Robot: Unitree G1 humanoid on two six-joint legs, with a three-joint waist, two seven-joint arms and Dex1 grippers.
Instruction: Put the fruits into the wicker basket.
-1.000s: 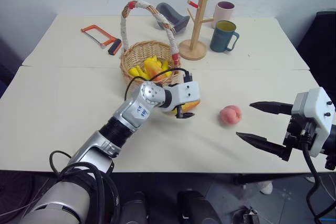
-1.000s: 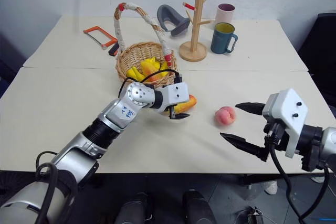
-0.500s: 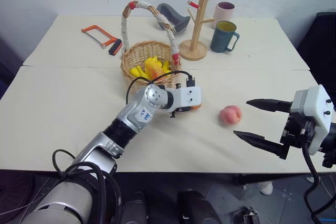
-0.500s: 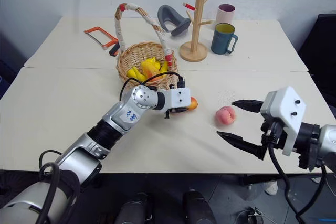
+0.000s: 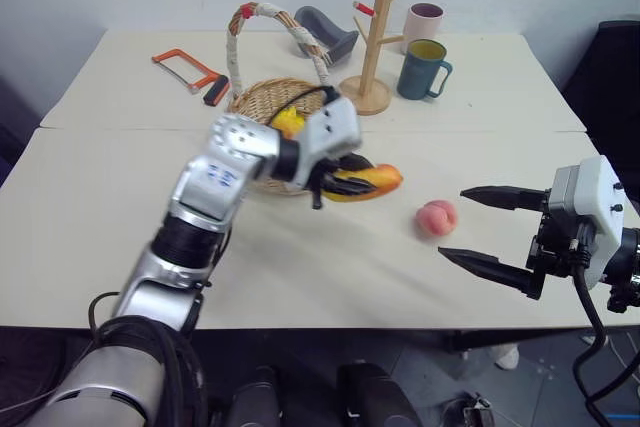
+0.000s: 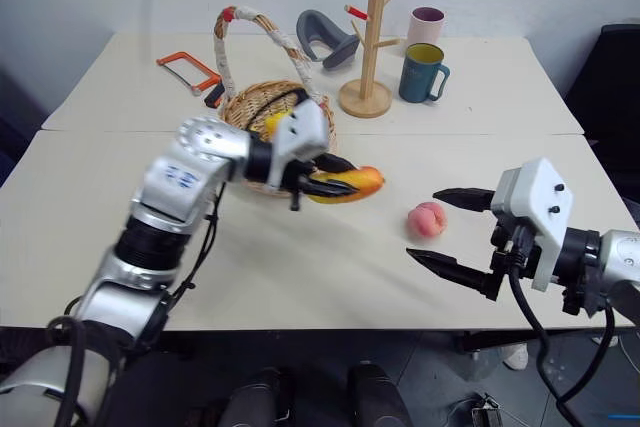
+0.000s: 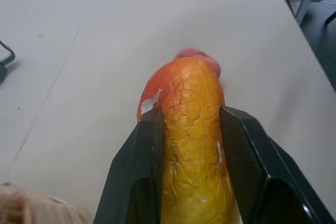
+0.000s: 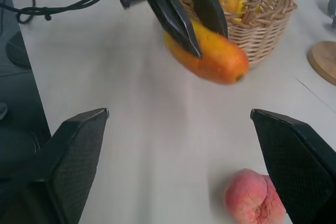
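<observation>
My left gripper is shut on the mango, a long yellow fruit with an orange-red end, and holds it in the air just right of the wicker basket. In the left wrist view the mango sits between both black fingers. The pink-red peach lies on the table further right. My right gripper hovers open near the table's front right, its two fingers pointing at the peach and spread wider than it. The right wrist view shows the peach ahead, untouched.
Yellow banana-like pieces lie inside the basket, under its tall cloth-wrapped handle. Behind stand a wooden mug tree, a teal mug, a pink mug, a grey object and an orange hacksaw.
The left gripper shut on the mango where it lay on the table, then lifted it up beside the basket. The right gripper stayed open and hardly moved.
</observation>
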